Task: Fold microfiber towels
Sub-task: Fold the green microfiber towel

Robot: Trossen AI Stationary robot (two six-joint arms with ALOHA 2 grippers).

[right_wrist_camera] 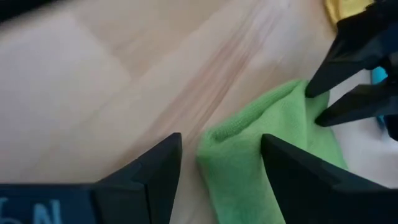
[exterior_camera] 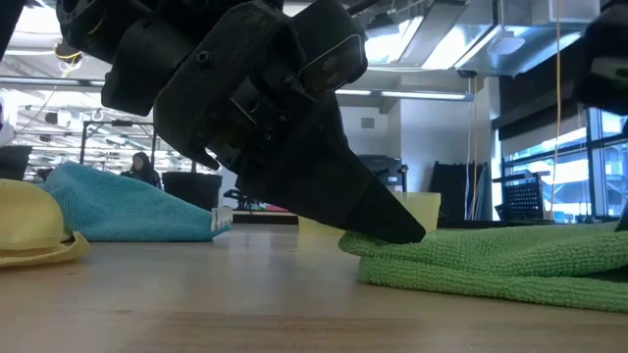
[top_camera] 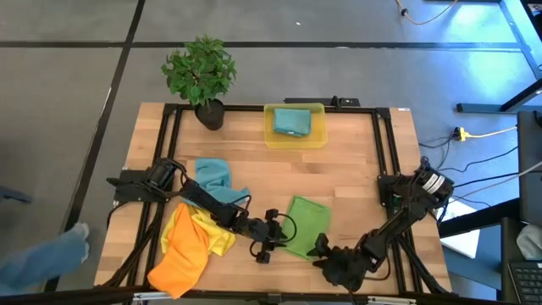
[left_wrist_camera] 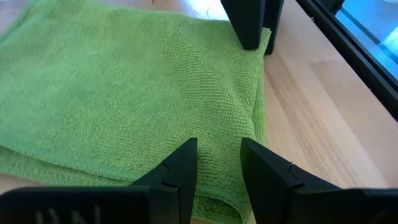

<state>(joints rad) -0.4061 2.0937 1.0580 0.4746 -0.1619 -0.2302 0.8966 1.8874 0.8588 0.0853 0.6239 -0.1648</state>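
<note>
A green towel [top_camera: 305,224] lies folded flat on the wooden table near its front edge; it also shows in the low view [exterior_camera: 510,260]. My left gripper [top_camera: 269,241] is open at the towel's near left corner, its fingers [left_wrist_camera: 186,168] low over that corner. My right gripper [top_camera: 326,252] is open at the towel's near right corner [right_wrist_camera: 233,140], with one finger on either side of the corner and apart from it. The left gripper's fingers also show in the right wrist view [right_wrist_camera: 323,87], at the towel's other corner. My left gripper comes slanting down from the table's left. In the low view one fingertip [exterior_camera: 407,230] meets the green towel's left edge [exterior_camera: 358,243]. The fingers stand open with a narrow gap over the corner [left_wrist_camera: 217,134]. Whether they pinch any cloth I cannot tell. The towel lies flat.
A heap of yellow [top_camera: 203,229] and orange [top_camera: 179,258] towels lies at the near left, and a teal towel [top_camera: 216,176] lies behind it. A yellow bin [top_camera: 318,135] at the far edge holds another teal towel [top_camera: 290,121]. A potted plant [top_camera: 201,80] stands at the far left.
</note>
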